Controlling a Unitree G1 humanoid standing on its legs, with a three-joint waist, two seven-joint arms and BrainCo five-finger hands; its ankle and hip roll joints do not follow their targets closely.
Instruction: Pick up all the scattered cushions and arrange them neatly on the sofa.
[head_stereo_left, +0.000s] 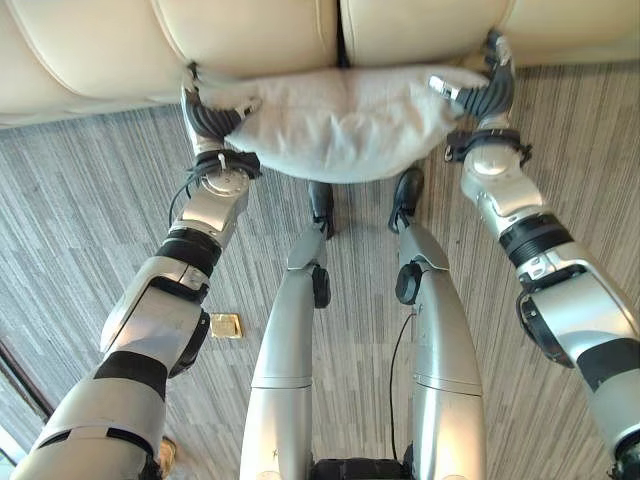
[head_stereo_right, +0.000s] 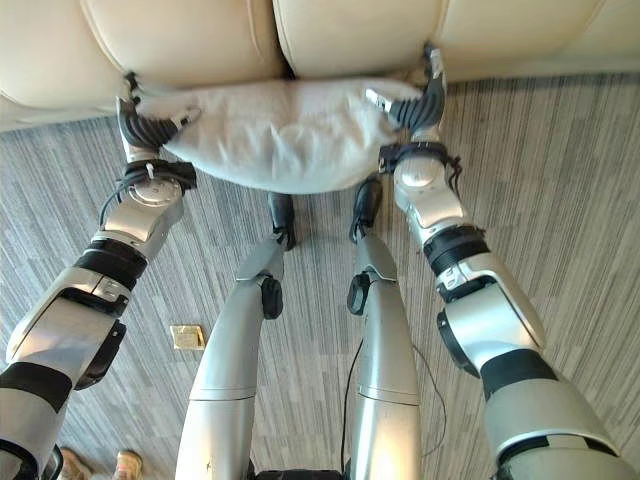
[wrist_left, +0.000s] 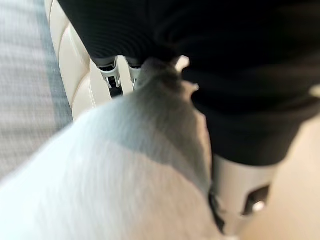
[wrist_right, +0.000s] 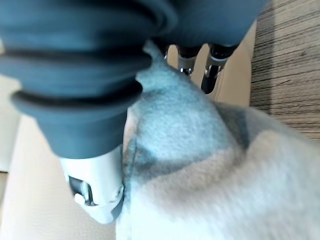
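Grey cushion (head_stereo_left: 340, 125) at sofa (head_stereo_left: 250, 35) front edge, L hand (head_stereo_left: 215, 115) & R hand (head_stereo_left: 480, 90) each open around a corner, carpet (head_stereo_left: 80, 220) below.

1. Even, bright, soft light in both eye views; no glare on the sofa (head_stereo_left: 250, 35).
2. A soft shadow lies on the carpet (head_stereo_left: 80, 220) under the cushion (head_stereo_left: 340, 125).
3. Straight lines bow near the edges of the eye views.
4. Wrist views are blurred: the cushion and dark covers sit too close, out of focus.
5. The right wrist view's carpet stripes stay fairly crisp.
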